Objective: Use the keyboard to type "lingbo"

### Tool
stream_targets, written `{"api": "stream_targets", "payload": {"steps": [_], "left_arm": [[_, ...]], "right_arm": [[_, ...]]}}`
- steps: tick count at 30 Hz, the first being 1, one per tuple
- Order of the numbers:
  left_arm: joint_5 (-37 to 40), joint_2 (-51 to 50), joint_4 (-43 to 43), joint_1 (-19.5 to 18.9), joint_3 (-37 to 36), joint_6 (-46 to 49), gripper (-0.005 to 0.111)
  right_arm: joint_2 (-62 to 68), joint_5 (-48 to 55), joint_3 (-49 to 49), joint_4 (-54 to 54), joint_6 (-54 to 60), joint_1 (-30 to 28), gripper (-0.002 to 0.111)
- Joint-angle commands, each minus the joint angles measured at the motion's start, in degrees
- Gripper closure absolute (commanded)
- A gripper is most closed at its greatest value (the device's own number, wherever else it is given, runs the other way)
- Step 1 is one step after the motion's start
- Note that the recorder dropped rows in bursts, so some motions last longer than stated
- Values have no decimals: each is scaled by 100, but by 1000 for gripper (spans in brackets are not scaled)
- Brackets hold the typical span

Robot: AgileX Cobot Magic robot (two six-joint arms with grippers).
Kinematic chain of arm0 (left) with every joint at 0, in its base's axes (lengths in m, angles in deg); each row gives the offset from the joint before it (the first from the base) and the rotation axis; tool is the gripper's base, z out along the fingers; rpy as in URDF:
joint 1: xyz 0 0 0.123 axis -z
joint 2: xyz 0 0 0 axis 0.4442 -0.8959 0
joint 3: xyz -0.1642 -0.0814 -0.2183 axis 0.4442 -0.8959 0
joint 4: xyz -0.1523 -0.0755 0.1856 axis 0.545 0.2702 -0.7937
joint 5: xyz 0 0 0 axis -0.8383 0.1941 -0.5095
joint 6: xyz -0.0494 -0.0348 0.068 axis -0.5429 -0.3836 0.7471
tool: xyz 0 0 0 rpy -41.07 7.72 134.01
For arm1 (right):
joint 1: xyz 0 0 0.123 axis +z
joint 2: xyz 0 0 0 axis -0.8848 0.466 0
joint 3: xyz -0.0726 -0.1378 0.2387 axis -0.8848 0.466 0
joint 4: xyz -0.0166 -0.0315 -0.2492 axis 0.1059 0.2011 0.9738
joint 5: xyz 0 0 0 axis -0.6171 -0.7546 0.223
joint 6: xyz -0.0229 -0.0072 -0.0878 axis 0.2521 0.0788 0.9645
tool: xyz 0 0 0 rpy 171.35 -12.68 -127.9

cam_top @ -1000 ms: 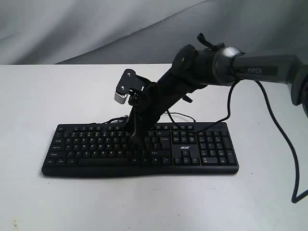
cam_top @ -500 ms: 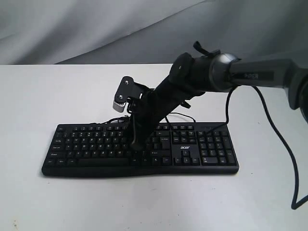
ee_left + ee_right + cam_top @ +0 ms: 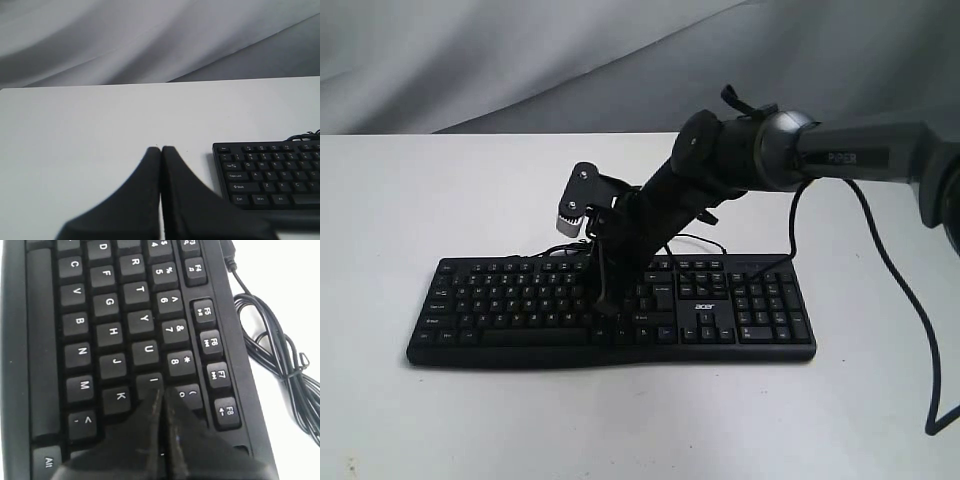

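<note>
The black keyboard [image 3: 610,305] with white legends and an acer logo lies across the white table. My right gripper [image 3: 602,305] reaches down from the right onto its letter block, jaws shut. In the right wrist view the closed right gripper [image 3: 162,389] has its tip at the edge of the I key [image 3: 150,382], next to the 9 key [image 3: 188,394]; whether it presses the key I cannot tell. My left gripper [image 3: 161,149] is shut and empty, over bare table just left of the keyboard's [image 3: 270,172] Esc corner. The left arm is out of the exterior view.
The keyboard's thin black cable [image 3: 272,347] lies coiled on the table behind the function row. The right arm's own cable [image 3: 910,300] hangs down at the right. A grey cloth backdrop [image 3: 520,60] stands behind the table.
The right gripper tip has barely moved, only slightly down, over the same keys. The arm's wrist sank a little.
</note>
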Motion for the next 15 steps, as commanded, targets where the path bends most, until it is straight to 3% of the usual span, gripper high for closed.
{"api": "stream_targets", "payload": {"steps": [1, 15], "left_arm": [[-26, 15, 46, -11, -25, -23, 106], [-26, 15, 46, -11, -25, -23, 106]], "right_arm": [[-25, 81, 31, 2, -10, 8, 108], [137, 92, 31, 2, -10, 8, 108]]}}
